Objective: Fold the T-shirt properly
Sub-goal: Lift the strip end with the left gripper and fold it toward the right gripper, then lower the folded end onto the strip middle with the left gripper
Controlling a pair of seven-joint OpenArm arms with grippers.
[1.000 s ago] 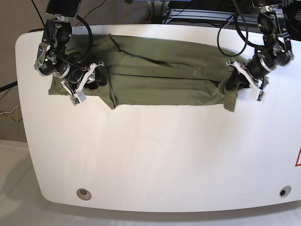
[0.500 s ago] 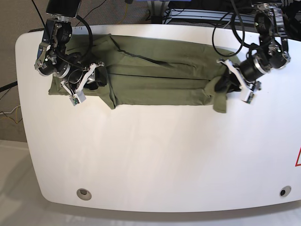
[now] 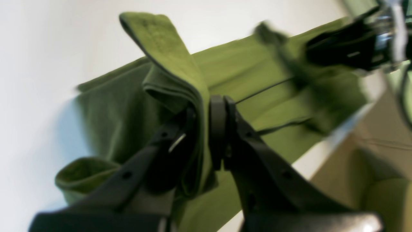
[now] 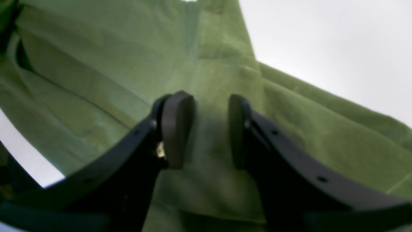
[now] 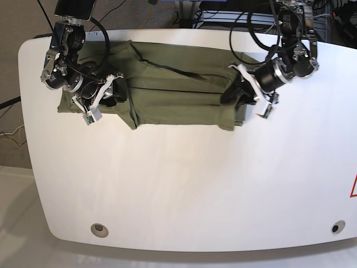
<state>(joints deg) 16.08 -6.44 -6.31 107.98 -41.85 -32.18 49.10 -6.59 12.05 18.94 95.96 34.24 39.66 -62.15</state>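
Observation:
The olive-green T-shirt lies as a long band across the far part of the white table. In the base view my left gripper is at the band's right end, shut on a lifted fold of cloth. The left wrist view shows that fold of T-shirt pinched between the pads of the left gripper. My right gripper rests over the band's left end. In the right wrist view the right gripper stands open, with the T-shirt spread flat beneath the jaws.
The table's bare right part lies beside the left arm. Two round holes sit near the front edge. A red mark is at the right edge. Cables hang behind the left arm.
My left gripper has moved leftward in the base view, dragging the T-shirt's right end over the band. The right arm has stayed still.

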